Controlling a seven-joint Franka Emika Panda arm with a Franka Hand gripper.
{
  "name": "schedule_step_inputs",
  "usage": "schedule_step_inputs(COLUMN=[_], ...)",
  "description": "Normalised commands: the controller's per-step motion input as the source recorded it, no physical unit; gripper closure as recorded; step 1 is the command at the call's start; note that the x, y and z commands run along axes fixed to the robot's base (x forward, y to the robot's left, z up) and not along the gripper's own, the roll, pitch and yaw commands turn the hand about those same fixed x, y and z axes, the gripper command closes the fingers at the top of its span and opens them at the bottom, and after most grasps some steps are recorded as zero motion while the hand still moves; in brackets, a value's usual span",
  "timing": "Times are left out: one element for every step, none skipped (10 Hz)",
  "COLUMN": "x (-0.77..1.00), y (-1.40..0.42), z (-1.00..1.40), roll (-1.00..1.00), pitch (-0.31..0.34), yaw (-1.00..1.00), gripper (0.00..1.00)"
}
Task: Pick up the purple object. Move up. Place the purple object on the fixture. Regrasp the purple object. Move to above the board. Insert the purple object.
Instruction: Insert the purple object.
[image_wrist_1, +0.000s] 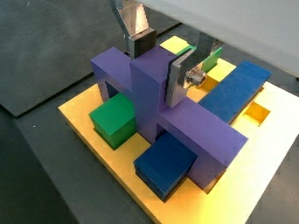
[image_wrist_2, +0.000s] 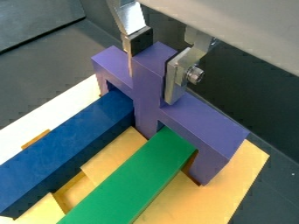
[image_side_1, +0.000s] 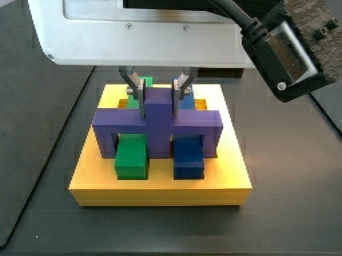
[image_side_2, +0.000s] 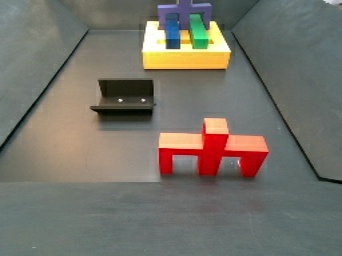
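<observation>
The purple object (image_wrist_1: 176, 122) is a cross-shaped block with an upright stem. It sits down in the yellow board (image_wrist_1: 84, 112), between a green block (image_wrist_1: 114, 118) and a blue block (image_wrist_1: 163, 162). My gripper (image_wrist_1: 158, 77) is at the stem's top, one silver finger on each side, pads against it. Both wrist views show this; the stem also shows between the fingers (image_wrist_2: 146, 87). In a side view the gripper (image_side_1: 158, 85) stands straight above the purple object (image_side_1: 158, 122). The far side view shows the purple object (image_side_2: 183, 12) on the board (image_side_2: 187, 58).
The dark fixture (image_side_2: 124, 97) stands on the floor left of centre. A red block (image_side_2: 211, 150) with several legs stands nearer the front. Dark walls slope in along both sides. A blue bar (image_wrist_2: 59, 149) and a green bar (image_wrist_2: 135, 179) lie in the board.
</observation>
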Motion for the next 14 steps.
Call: schedule_step_inputs(x=[0.17, 0.31, 0.31, 0.31, 0.29, 0.3, 0.1, 0.05, 0.01, 0.0, 0.0, 0.0, 0.0, 0.0], y=[-0.19, -0.21, -0.03, 0.0, 0.0, 0.05, 0.08, 0.22, 0.17, 0.05, 0.01, 0.02, 0.0, 0.0], z=[-0.31, -0.16, -0.14, -0.09, -0.05, -0.07, -0.28, -0.3, -0.24, -0.23, -0.19, -0.13, -0.02, 0.0], roll=[0.05, 0.07, 0.02, 0.0, 0.0, -0.1, -0.21, -0.28, -0.23, -0.12, -0.09, -0.11, -0.07, 0.0], pitch=[-0.023, 0.0, 0.019, 0.034, 0.031, 0.023, -0.029, -0.05, -0.074, -0.067, -0.051, -0.064, -0.007, 0.0], yaw=[0.04, 0.03, 0.02, 0.04, 0.05, 0.03, 0.03, 0.01, 0.0, 0.0, 0.0, 0.0, 0.0, 0.0], gripper=[1.0, 1.0, 1.0, 1.0, 1.0, 1.0, 1.0, 1.0, 1.0, 1.0, 1.0, 1.0, 1.0, 1.0])
